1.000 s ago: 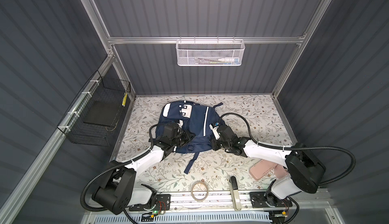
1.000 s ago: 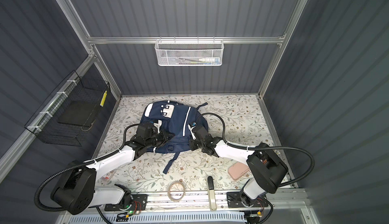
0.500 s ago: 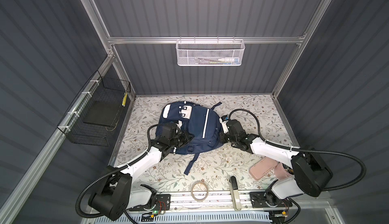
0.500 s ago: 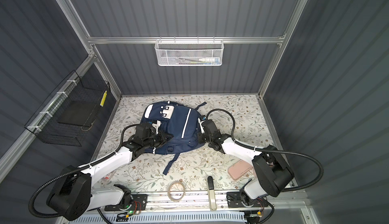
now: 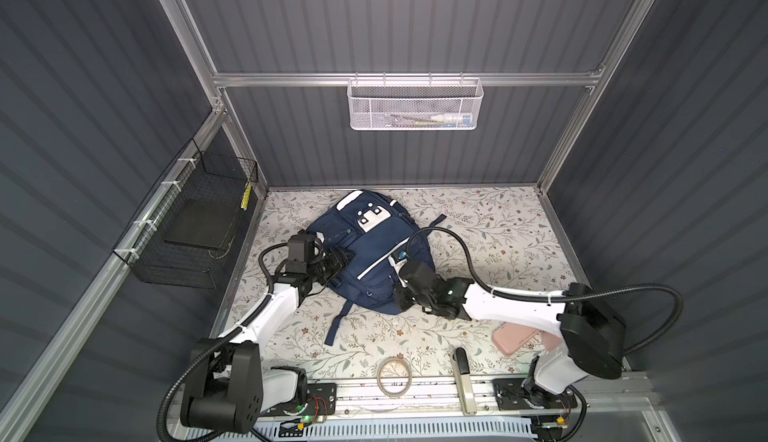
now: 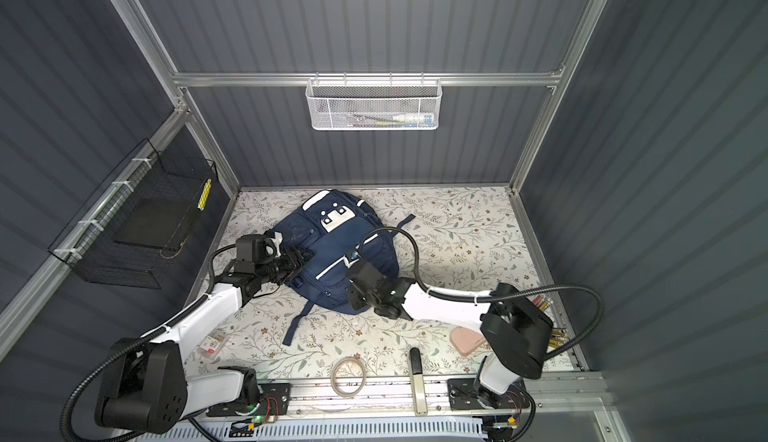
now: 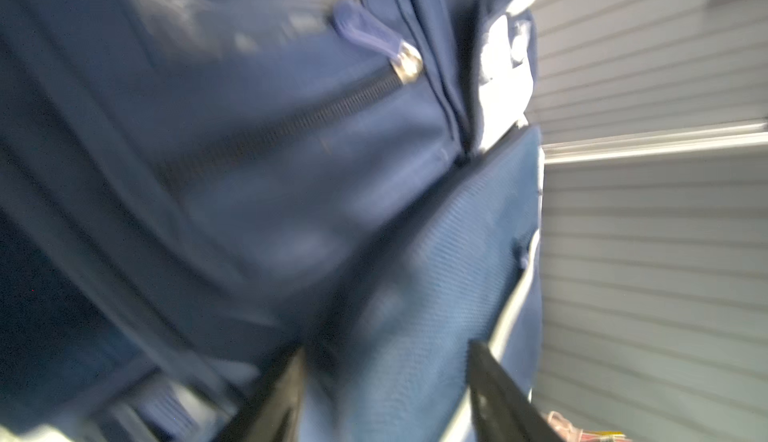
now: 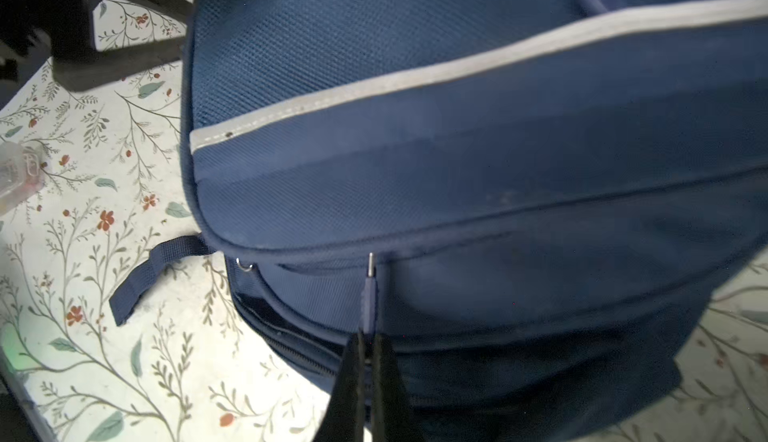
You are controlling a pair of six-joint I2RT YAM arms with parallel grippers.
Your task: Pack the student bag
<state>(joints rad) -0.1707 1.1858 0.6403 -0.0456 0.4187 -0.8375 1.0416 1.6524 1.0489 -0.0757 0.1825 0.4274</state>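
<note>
In both top views we see the student bag [image 5: 370,261] [image 6: 332,253] lying front up on the floral desk [image 5: 478,228], toward the back wall, its white patches [image 5: 370,217] at the far end. The left claw [image 5: 343,258] sits at the bag's left side and the right claw [image 5: 398,296] at its near right edge; a pink pencil case [image 5: 513,336] lies well apart, by the right arm's base. In the blurred left wrist view we find the left claw [image 7: 386,402] released, its fingers [image 7: 503,394] spread with blue bag fabric between them; whether they touch it we cannot tell. In the right wrist view the right claw [image 8: 368,361] is clenched on a blue zipper pull [image 8: 369,298] low on the bag's side, below the white stripe [image 8: 415,82], and a loose strap [image 8: 145,278] rests on the desk beside the bag
</note>
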